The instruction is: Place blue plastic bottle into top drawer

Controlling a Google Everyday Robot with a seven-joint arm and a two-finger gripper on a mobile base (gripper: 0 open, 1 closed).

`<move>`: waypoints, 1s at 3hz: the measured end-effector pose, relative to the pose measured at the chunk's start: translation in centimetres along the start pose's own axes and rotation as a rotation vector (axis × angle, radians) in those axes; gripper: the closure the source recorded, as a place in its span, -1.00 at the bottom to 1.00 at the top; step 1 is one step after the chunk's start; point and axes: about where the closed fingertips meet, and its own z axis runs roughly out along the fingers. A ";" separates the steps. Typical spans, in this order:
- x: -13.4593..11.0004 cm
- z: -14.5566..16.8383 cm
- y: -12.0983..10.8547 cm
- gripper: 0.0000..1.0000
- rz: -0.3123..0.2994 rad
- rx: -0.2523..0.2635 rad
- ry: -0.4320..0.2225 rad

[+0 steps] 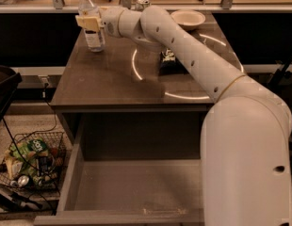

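Note:
The blue plastic bottle (93,34), clear with a white cap, stands upright at the far left corner of the tabletop (113,79). My gripper (89,22) reaches in from the right at the bottle's mid-height. Its pale fingers (87,22) are closed around the bottle's body, hiding part of the label. The bottle's base is at the table surface. The top drawer (132,187) is pulled out below the table's front edge, with a flat bare floor and low sides. My arm's large white body covers the drawer's right part.
A white bowl (187,18) sits at the far right of the table. A dark snack bag (168,58) lies mid-table under my arm. A can (142,4) stands at the back edge. A wire basket of trash (30,166) sits on the floor, left of the drawer.

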 end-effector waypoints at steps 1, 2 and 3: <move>-4.0 -3.5 1.4 1.00 -0.029 0.030 -0.048; -5.0 -6.7 3.9 1.00 -0.036 0.061 -0.034; -5.7 -11.9 7.9 1.00 -0.032 0.136 -0.007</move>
